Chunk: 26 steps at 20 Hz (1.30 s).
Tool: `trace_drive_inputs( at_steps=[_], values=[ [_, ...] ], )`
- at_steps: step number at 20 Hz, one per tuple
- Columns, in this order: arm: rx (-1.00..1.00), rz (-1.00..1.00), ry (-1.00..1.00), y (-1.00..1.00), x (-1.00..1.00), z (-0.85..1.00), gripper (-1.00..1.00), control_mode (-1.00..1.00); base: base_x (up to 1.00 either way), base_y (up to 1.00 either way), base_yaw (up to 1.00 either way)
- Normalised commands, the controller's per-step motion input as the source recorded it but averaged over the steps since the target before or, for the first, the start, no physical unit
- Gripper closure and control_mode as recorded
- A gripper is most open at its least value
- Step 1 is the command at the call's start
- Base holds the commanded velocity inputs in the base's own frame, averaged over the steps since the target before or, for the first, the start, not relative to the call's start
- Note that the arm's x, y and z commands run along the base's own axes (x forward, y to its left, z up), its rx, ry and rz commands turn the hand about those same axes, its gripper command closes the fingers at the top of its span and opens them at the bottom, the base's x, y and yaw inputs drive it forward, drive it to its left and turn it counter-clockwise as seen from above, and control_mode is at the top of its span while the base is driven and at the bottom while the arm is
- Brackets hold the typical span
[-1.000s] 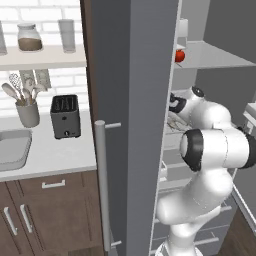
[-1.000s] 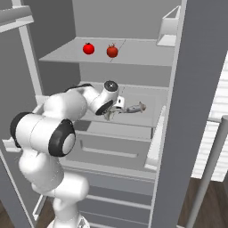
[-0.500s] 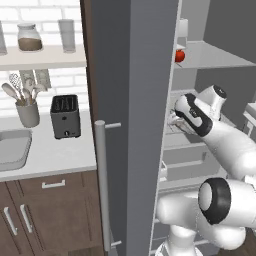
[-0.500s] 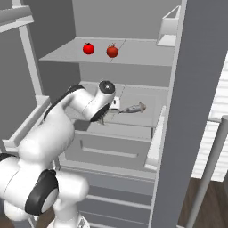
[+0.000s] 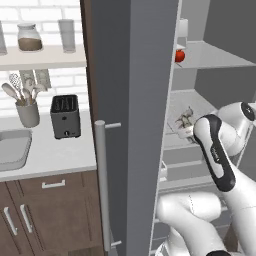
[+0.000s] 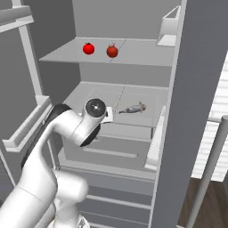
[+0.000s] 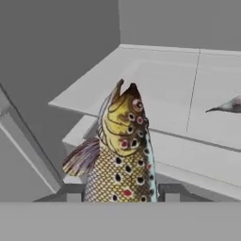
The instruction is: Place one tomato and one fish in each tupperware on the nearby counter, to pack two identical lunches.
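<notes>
Two round red tomatoes [image 6: 88, 48] [image 6: 112, 51] side by side on the upper fridge shelf [image 6: 133, 53]; slim grey fish [image 6: 133, 108] on the shelf below; spotted brown fish [image 7: 121, 155] between the jaws

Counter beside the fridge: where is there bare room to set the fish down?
The counter is bare in front of the toaster, between the sink and the fridge door. Its back edge is crowded by toaster and utensil pot.

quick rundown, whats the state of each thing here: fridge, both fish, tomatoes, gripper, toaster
fridge door: open
spotted fish: held upright in the gripper
grey fish: lying on the middle shelf
tomatoes: two, sitting apart on the upper shelf
gripper: shut on the spotted fish
toaster: upright on the counter, slots empty
</notes>
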Motion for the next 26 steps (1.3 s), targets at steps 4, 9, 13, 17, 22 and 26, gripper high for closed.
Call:
trace_drive_inputs(
  at_steps=[4, 9, 13, 17, 22, 26],
  values=[
    [0.0, 0.0, 0.0, 0.0, 0.0, 0.0, 1.0, 1.0, -1.0, 0.06, 0.07],
    [0.0, 0.0, 0.0, 0.0, 0.0, 0.0, 1.0, 1.0, -1.0, 0.28, 0.1],
    [0.0, 0.0, 0.0, 0.0, 0.0, 0.0, 1.0, 1.0, -0.7, 1.0, 0.12],
    [0.0, 0.0, 0.0, 0.0, 0.0, 0.0, 1.0, 1.0, -0.11, 1.0, 0.06],
    [0.0, 0.0, 0.0, 0.0, 0.0, 0.0, 1.0, 1.0, 0.0, 1.0, 0.03],
    [0.0, 0.0, 0.0, 0.0, 0.0, 0.0, 1.0, 1.0, -0.01, 1.0, 0.53]
  ],
)
